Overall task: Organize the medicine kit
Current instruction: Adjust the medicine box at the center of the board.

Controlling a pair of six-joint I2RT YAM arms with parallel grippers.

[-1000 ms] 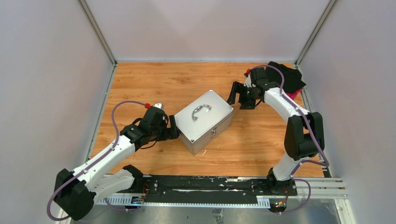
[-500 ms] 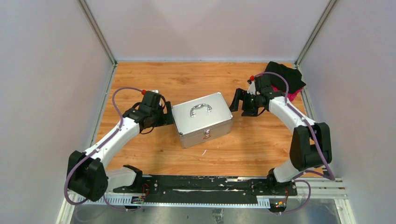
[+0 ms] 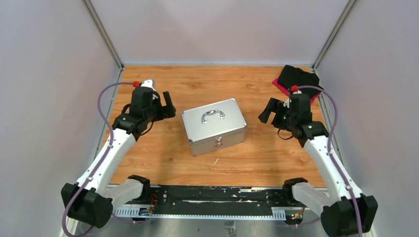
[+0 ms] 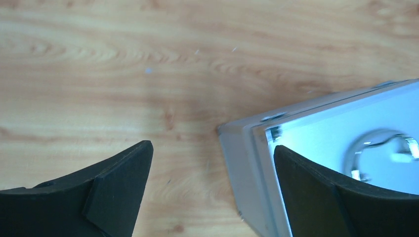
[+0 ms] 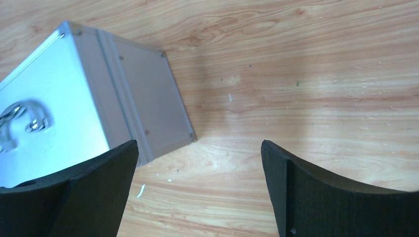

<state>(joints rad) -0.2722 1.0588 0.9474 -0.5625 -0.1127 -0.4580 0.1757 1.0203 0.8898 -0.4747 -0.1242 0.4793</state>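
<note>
Lying shut on the table (image 3: pixel 148 158), the metal case (image 3: pixel 214 126) is set with its long axis nearly left-to-right, latch (image 3: pixel 218 142) facing near; the left gripper (image 3: pixel 168 103) and right gripper (image 3: pixel 267 112) are spread, empty.

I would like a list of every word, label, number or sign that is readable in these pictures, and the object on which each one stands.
No text can be read in any view.
The medicine kit shows only plain silver metal on its lid and sides, with no lettering.
The dark bundle in the far right corner is too small to show any print.
</note>
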